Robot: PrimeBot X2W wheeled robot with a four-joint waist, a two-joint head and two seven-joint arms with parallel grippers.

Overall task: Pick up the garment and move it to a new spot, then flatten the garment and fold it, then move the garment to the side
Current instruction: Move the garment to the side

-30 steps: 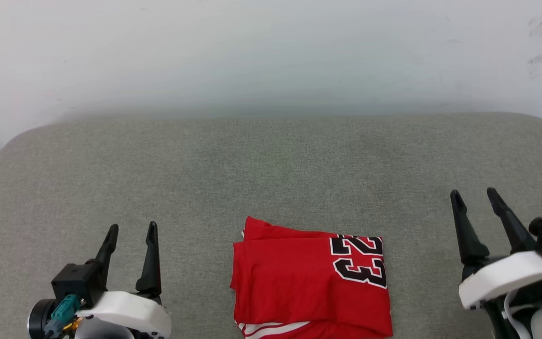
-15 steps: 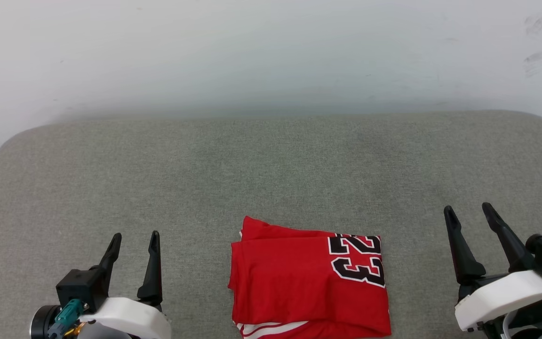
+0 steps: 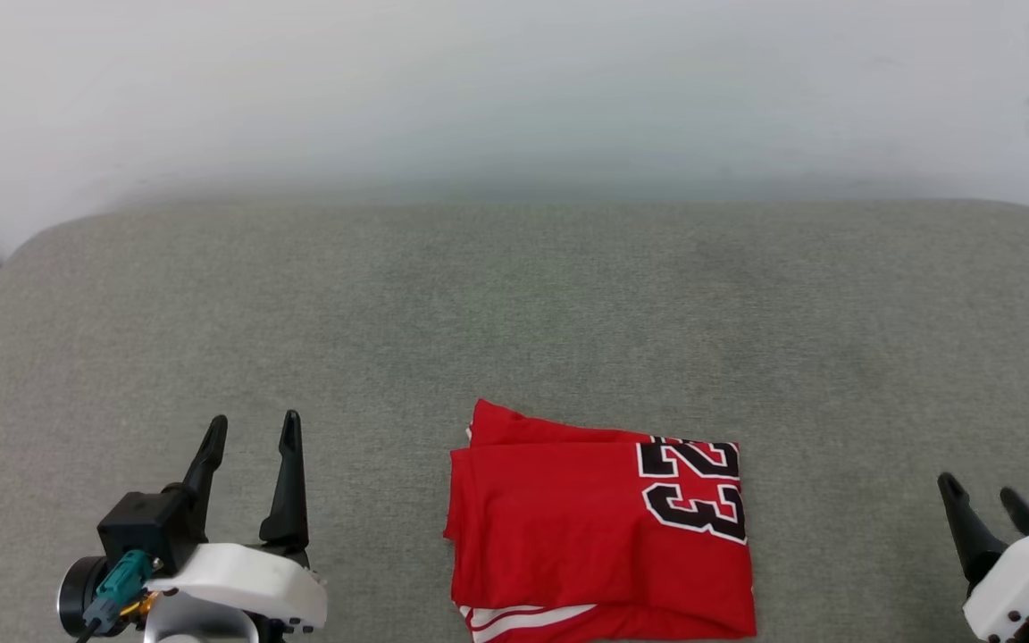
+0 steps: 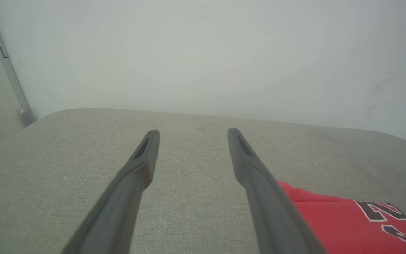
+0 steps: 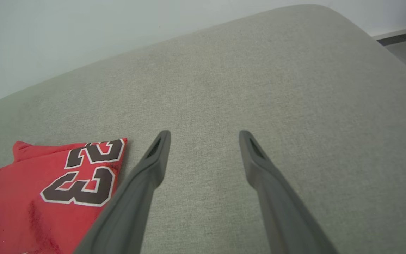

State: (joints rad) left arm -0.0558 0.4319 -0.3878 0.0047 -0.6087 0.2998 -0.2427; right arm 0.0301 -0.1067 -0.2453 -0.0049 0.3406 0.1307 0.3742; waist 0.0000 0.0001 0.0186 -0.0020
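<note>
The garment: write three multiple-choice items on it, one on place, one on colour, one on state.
1. Where does the garment lie?
A. between the left gripper and right gripper
B. left of both
C. right of both
2. Its number is what colour?
A. yellow
B. dark, white-outlined
C. blue
3. Its state?
A. unfolded, sleeves spread
B. hanging from a gripper
C. folded, lying free on the grey cushion
Key: 1 A, a gripper stands at each side; 2 B, the 23 is dark, edged white; 3 C, layered edges show, both grippers open and clear of it.
</note>
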